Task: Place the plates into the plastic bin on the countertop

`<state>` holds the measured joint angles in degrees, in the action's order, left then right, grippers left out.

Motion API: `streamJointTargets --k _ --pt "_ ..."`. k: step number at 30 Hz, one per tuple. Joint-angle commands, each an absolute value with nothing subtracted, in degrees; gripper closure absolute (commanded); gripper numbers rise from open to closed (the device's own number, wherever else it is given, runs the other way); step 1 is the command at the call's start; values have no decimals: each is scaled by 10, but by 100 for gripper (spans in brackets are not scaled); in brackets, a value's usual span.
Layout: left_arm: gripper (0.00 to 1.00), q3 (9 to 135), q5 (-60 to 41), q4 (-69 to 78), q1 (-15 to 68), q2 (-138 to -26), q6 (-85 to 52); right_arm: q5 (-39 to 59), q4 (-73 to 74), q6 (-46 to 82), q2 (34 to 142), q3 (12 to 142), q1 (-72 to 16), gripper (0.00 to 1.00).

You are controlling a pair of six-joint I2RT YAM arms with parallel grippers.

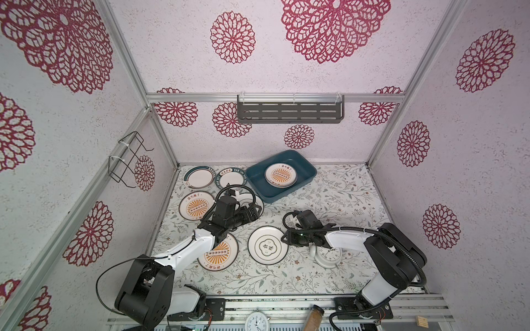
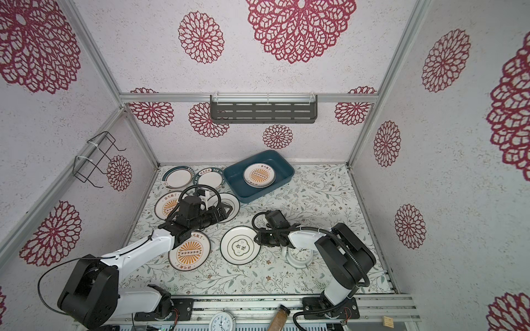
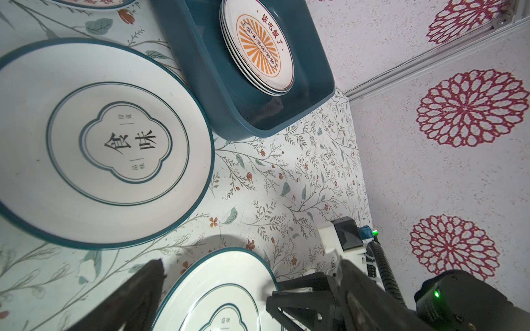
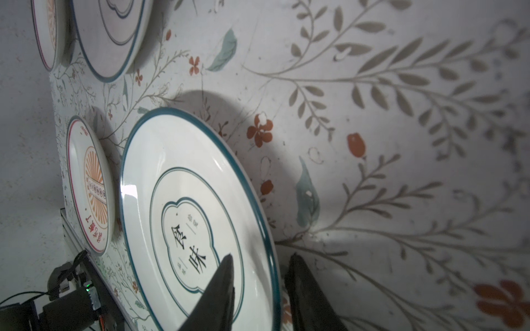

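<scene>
Several white plates lie on the leafy countertop (image 1: 329, 200). A stack topped by an orange sunburst plate (image 1: 280, 174) sits in the dark teal plastic bin (image 1: 304, 171) at the back. My right gripper (image 1: 285, 238) (image 4: 261, 258) is low at the right rim of a quatrefoil emblem plate (image 1: 268, 244) (image 4: 183, 200). Its jaws straddle that rim, narrowed, with a gap still showing. My left gripper (image 1: 255, 212) (image 3: 251, 266) hangs wide open and holds nothing, above a second emblem plate (image 3: 100, 143). Sunburst plates (image 1: 196, 207) (image 1: 218, 256) and teal-rimmed plates (image 1: 200, 177) (image 1: 231, 179) lie at the left.
A white alarm clock (image 1: 328, 255) stands right beside the right arm's wrist. A grey slotted shelf (image 1: 290, 110) hangs on the back wall and a wire rack (image 1: 126, 160) on the left wall. Another clock (image 1: 257, 322) and a spice jar (image 1: 314, 315) lie on the front rail.
</scene>
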<state>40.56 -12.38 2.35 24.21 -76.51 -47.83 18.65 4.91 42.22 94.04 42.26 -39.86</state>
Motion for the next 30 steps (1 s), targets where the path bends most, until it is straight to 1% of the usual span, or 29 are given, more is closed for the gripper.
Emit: streamJointTargets --k 1,5,9,12,14,18,23,27,30 --pt "3 407 -127 38 237 -756 -467 181 45 430 947 427 -399 70" --pt "3 411 -123 29 234 -751 -456 176 36 428 944 426 -398 78" --pt "3 414 -121 26 228 -749 -453 176 32 423 941 427 -398 80" --pt "3 417 -122 24 224 -751 -452 175 28 421 941 427 -395 86" --pt "3 418 -121 23 223 -752 -453 175 26 420 940 426 -393 87" --pt "3 420 -117 19 222 -752 -453 163 25 420 932 422 -390 94" --pt "3 425 -113 13 219 -755 -454 163 35 420 917 414 -385 100" --pt "3 438 -101 -4 217 -756 -451 151 17 408 884 413 -374 100" --pt "3 449 -102 -15 215 -762 -447 137 0 400 847 408 -348 100"
